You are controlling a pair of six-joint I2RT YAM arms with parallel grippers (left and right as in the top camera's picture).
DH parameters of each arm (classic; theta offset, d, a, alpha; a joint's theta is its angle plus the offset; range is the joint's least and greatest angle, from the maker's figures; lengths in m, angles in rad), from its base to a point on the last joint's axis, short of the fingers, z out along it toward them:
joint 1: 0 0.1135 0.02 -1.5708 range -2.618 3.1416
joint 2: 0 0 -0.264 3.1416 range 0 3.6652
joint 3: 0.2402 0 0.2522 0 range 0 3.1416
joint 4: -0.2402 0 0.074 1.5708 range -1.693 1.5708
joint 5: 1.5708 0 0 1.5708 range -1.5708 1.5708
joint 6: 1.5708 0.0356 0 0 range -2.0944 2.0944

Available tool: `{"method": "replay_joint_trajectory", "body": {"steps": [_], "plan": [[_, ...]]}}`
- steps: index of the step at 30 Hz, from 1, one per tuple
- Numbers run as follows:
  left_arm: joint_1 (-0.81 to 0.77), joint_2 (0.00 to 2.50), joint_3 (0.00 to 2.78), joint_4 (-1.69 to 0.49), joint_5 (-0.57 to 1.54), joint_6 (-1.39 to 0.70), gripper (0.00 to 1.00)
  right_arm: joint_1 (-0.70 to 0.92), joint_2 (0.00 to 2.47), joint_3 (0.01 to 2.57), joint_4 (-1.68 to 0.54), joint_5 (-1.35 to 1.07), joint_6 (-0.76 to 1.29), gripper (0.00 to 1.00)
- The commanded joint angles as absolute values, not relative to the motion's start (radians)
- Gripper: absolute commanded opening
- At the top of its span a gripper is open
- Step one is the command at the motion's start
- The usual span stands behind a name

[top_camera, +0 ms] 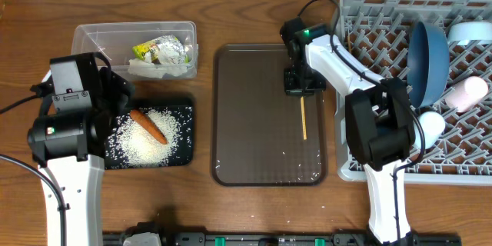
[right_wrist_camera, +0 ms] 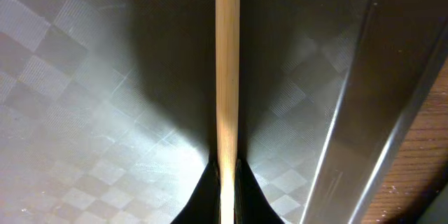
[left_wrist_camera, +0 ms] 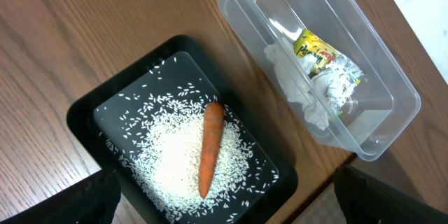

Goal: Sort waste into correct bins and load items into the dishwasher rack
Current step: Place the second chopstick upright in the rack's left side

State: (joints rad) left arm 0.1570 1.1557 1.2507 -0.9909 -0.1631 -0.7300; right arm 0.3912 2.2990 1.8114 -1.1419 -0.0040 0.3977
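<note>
Right gripper (right_wrist_camera: 226,182): closed, its two dark fingertips clamped partway along a single chopstick (right_wrist_camera: 226,63). The stick runs straight out ahead of the fingertips, over the textured floor of the brown tray (right_wrist_camera: 84,77); whether it touches that floor cannot be told. The tray's raised rim passes just to the gripper's right, with bare tabletop (right_wrist_camera: 427,161) beyond it.

In the overhead view the rack (top_camera: 369,23) stands near this gripper's right. It holds a dark-blue bowl (top_camera: 427,58) on edge and a white cup (top_camera: 429,127) well away from the gripper.

Left gripper (left_wrist_camera: 222,199): spread wide, holding nothing, hanging above the black tray (left_wrist_camera: 84,112). Below it lies a bed of rice (left_wrist_camera: 168,161) with the carrot (left_wrist_camera: 210,147) lying on top. Ahead and to the right of this gripper, just beside the black tray, is the tub (left_wrist_camera: 392,91), containing the wrapper (left_wrist_camera: 318,50) and the tissue (left_wrist_camera: 297,87), which touch each other.
</note>
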Motion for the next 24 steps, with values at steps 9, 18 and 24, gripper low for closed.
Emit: {"method": "replay_joint_trajectory", "body": {"steps": [9,18,24], "plan": [[0.163,1.156,1.253,-0.994,-0.165,-0.731,0.99,0.232,2.064,2.054,-1.258,-0.083,0.225,0.01],[0.163,1.156,1.253,-0.994,-0.165,-0.731,0.99,0.002,1.900,2.066,-1.273,-0.171,0.055,0.01],[0.163,1.156,1.253,-0.994,-0.165,-0.731,0.99,-0.046,1.911,1.972,-1.216,-0.209,-0.004,0.01]]}}
